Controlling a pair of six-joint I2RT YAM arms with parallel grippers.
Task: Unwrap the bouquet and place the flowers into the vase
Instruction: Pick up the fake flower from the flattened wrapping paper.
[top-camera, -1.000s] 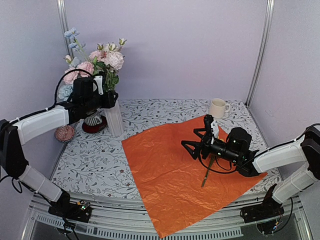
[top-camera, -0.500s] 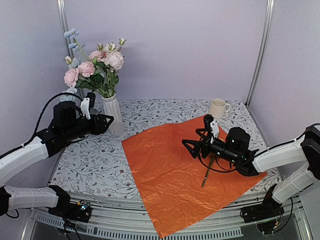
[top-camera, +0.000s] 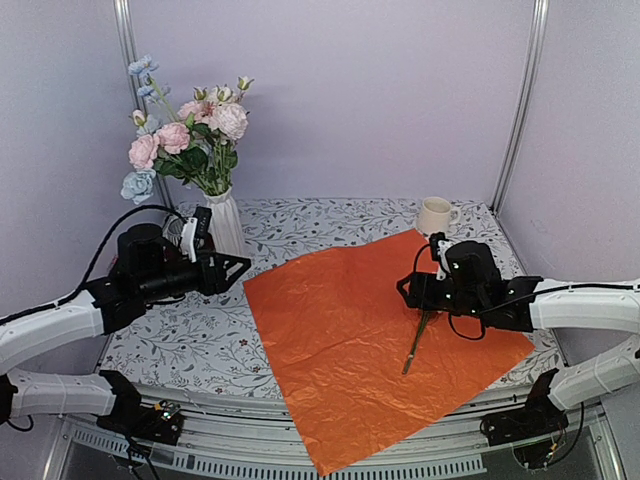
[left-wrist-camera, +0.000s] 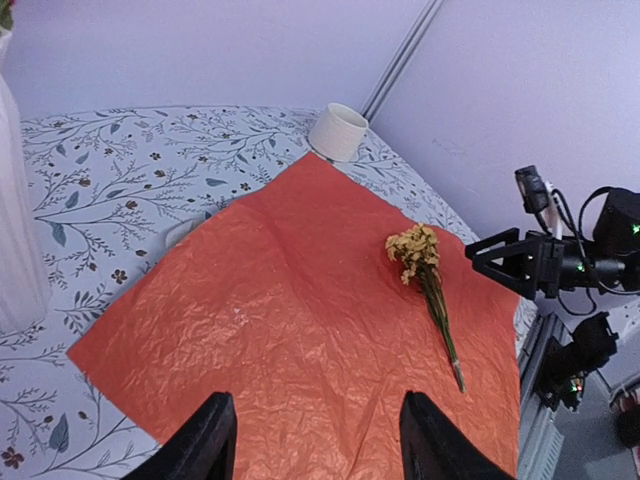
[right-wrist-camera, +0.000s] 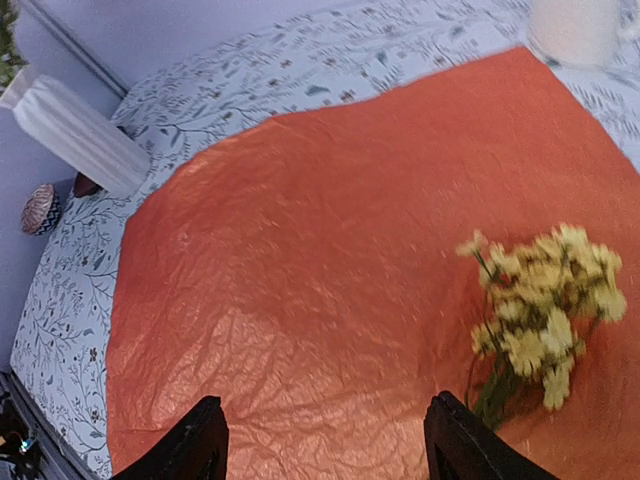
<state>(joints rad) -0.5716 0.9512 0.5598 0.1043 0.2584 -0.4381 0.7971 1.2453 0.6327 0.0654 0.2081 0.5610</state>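
Pink and blue flowers (top-camera: 190, 140) upright in white vase (top-camera: 226, 222), back left; yellow sprig (right-wrist-camera: 545, 300) lies on flat orange paper (top-camera: 330, 350); empty right gripper (right-wrist-camera: 325, 415) spread close over sprig; empty left gripper (left-wrist-camera: 315, 410) spread near vase

Worktop (top-camera: 330, 215): white cover printed with grey-blue leaf and twig pattern, running back to both far corners. Back wall (top-camera: 370, 100): plain pale lilac panel, matte. Left wall (top-camera: 50, 120) and right wall (top-camera: 590, 120): same lilac, closing in worktop's sides. Left post (top-camera: 125, 40) and right post (top-camera: 525, 90): silver metal, rising from far corners. Rail (top-camera: 300, 440): ribbed grey metal along near edge. Light: soft, even, shadows faint.
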